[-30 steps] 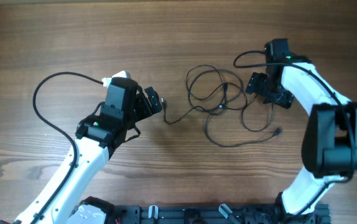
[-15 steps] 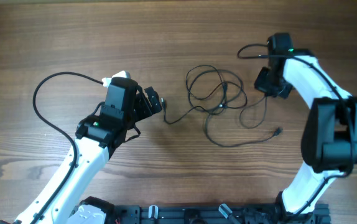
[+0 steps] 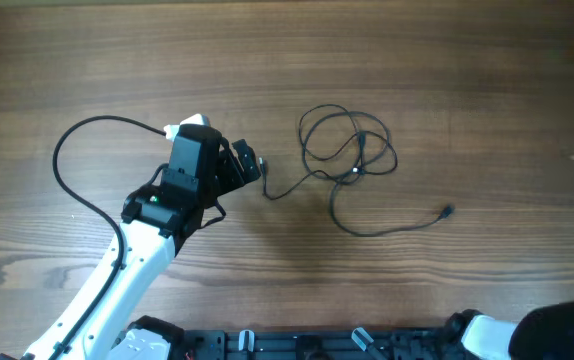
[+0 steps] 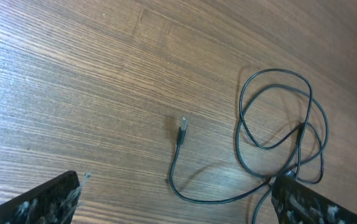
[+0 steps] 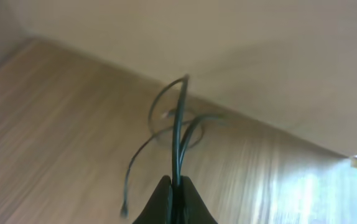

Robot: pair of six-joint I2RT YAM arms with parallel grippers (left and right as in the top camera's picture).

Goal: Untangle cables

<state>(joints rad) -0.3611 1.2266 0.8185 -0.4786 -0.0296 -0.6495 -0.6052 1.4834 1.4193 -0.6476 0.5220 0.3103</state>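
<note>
Looking first at what sits closest to the lenses, we find the right gripper (image 5: 176,186) with its two fingers pressed tight together. They pinch the lifted cable (image 5: 178,134), a very thin dark cord that rises from the fingertips as a doubled strand, curls into a loose loop above and lets one tail hang down at the left of the view to a tiny plug end; this view is blurred, so finer detail escapes us. At the other wrist, the left gripper (image 4: 175,183) stands spread wide with nothing between its fingers (image 4: 48,202), held over the wooden table (image 3: 117,60). Just beyond those fingers a small plug (image 4: 181,127) lies flat on the wood, its cord curving away toward the cables (image 3: 352,155). These rest farther out near the table's middle: thin, dark grey-black strands in a few overlapping round loops, crossing at one small knot-like spot. We cannot tell how many separate cords make up the bunch. From it another tail runs off to the right to a second plug (image 3: 448,211), well apart from the left gripper.
</note>
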